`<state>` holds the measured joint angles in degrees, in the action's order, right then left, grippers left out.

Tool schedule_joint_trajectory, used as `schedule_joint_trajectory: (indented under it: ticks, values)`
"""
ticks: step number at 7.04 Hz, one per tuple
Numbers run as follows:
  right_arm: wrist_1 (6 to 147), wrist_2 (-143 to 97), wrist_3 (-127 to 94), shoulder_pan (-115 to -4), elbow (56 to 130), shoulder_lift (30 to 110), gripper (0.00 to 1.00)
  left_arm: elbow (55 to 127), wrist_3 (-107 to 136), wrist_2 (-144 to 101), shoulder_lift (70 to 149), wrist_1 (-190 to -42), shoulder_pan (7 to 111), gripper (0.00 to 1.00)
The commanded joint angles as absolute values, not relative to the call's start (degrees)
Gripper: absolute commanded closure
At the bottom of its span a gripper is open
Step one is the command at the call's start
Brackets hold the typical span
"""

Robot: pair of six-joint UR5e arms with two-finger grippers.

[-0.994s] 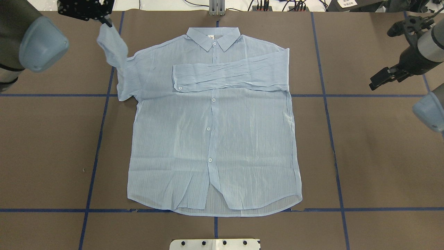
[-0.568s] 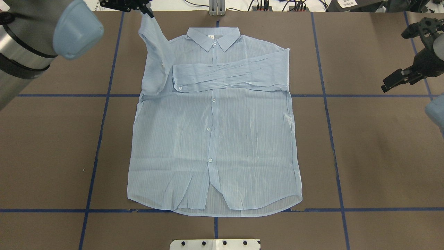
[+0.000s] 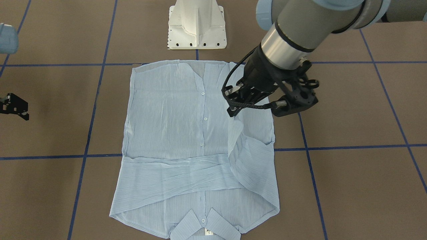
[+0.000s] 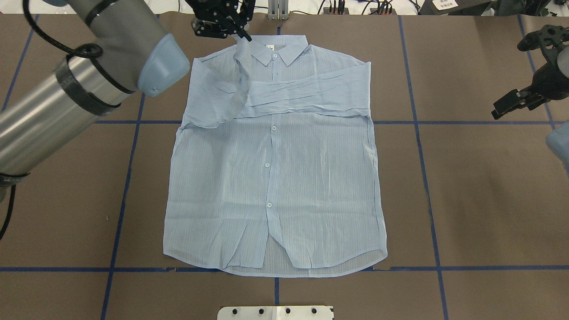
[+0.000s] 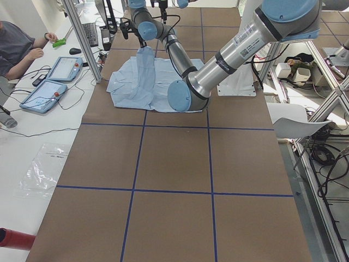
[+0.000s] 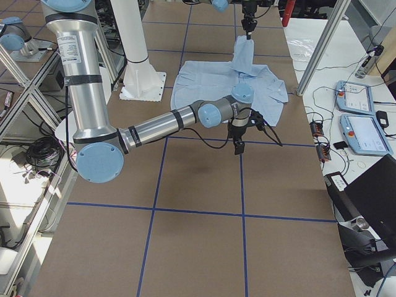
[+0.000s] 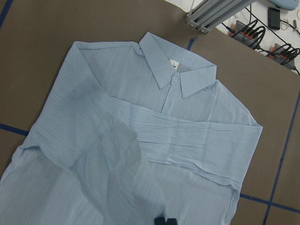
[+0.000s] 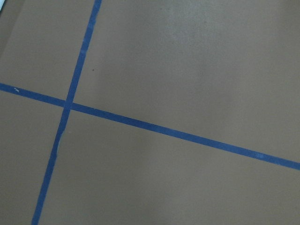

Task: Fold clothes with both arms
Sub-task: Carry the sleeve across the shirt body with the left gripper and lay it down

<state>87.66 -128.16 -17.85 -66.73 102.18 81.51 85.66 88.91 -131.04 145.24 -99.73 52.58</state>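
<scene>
My left arm (image 4: 89,75) stretches out over the collar end, the left gripper (image 4: 242,36) pinching the lifted sleeve (image 4: 231,89). The shirt (image 4: 275,178) lies flat mid-table (image 4: 466,200). The right gripper (image 4: 500,109) hovers well aside, and I can't tell its jaws.

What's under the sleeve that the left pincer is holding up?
Under the lifted sleeve held by the left pincer lie the shoulder and chest of the shirt. The other sleeve, folded across, runs beneath it; its cuff end is hidden.
</scene>
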Motion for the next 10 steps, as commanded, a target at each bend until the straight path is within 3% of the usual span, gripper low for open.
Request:
schedule_joint_trajectory:
  ticks: [1, 4, 6, 7, 8, 10]
  values:
    - [87.6, -128.1, -17.8, -66.8, 102.0, 82.3, 0.00, 74.7, 96.0, -125.9, 149.9, -110.3, 46.3, 1.00]
    - [87.7, -128.2, -17.7, -66.8, 102.0, 82.6, 0.00, 58.5, 100.5, -113.6, 156.2, -122.8, 37.9, 1.00]
    - [87.7, -128.4, -17.8, -66.8, 102.1, 82.6, 0.00, 55.8, 100.6, -109.8, 156.4, -126.4, 33.8, 1.00]
    - [87.6, -128.9, -17.8, -66.7, 102.1, 82.5, 0.00, 53.9, 100.3, -107.8, 156.5, -129.8, 31.9, 0.08]
    - [87.6, -129.7, -18.1, -66.7, 102.0, 82.5, 0.00, 53.7, 100.4, -107.5, 157.1, -132.4, 30.9, 0.00]
    - [87.6, -131.7, -18.6, -66.6, 102.7, 82.2, 0.00, 54.0, 99.8, -107.6, 157.6, -132.5, 31.4, 0.01]
